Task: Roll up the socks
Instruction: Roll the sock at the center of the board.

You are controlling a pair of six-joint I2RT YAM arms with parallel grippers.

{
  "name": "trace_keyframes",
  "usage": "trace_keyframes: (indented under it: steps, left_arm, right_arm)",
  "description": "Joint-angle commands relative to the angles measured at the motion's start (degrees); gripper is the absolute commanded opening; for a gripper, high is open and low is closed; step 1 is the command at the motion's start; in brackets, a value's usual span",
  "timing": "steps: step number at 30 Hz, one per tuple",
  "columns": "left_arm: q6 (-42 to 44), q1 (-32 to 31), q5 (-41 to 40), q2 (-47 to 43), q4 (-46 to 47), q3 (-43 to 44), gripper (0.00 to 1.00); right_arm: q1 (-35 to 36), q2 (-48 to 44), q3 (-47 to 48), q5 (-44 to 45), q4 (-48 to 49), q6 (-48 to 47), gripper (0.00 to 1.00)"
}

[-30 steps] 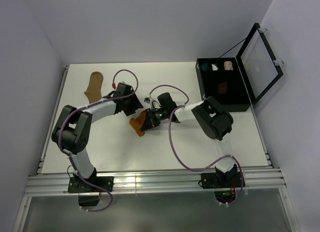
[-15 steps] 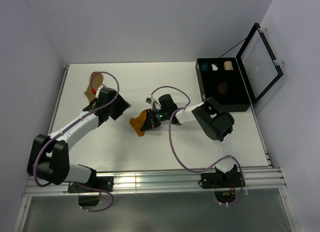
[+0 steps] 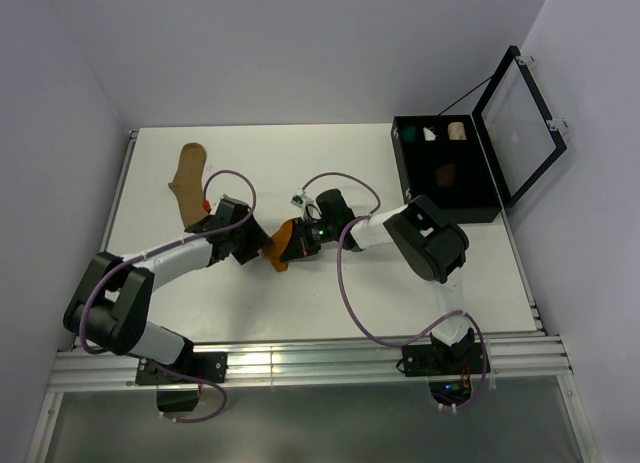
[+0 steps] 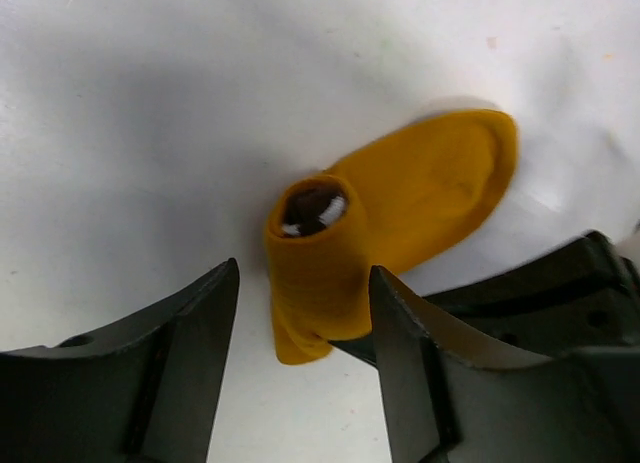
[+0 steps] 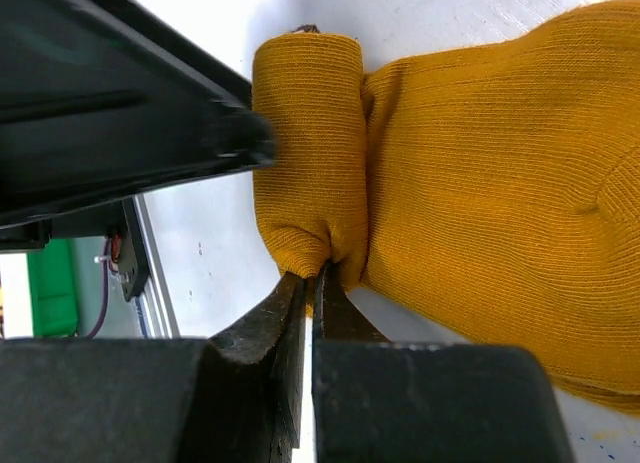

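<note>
from above, your right pincer [image 3: 300, 240] is closed on the mustard sock [image 3: 279, 251] near the middle of the bench [image 3: 350, 283]. i judge that it pins the sock so the rolled part does not open. the left pincer [image 3: 248, 247] meets it from the other side, just beside the sock. the tan sock [image 3: 187, 173] lies flat and unrolled, close behind the left pincer.

in the left wrist view, the left pincer [image 4: 303, 275] stands partly open, with the roll [image 4: 318, 268] of the mustard sock [image 4: 420, 188] between its two fingers. it grips nothing. the flat part of the sock stretches ahead and to the right.

in the right wrist view, the right pincer [image 5: 314, 279] is shut and pinches a fold of the mustard sock [image 5: 490, 183] at the near edge of the roll [image 5: 305, 133]. the roll is straight ahead of the tips and the flat part is to their right. one finger [image 5: 130, 103] of the left pincer touches the roll from the left, probably to take hold of it or to push it onward.
</note>
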Motion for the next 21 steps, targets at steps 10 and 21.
trace_keyframes:
  steps: [10,21]
  left_arm:
    - [-0.2,-0.3,-4.8,6.3,-0.7,1.4,0.37]
    - [3.8,-0.3,-5.5,6.5,-4.3,2.1,0.27]
  right_arm:
    - [1.0,-1.8,-3.0,7.0,-4.6,-2.2,0.00]
    - [-0.1,-15.5,0.2,14.1,-13.0,-6.1,0.39]
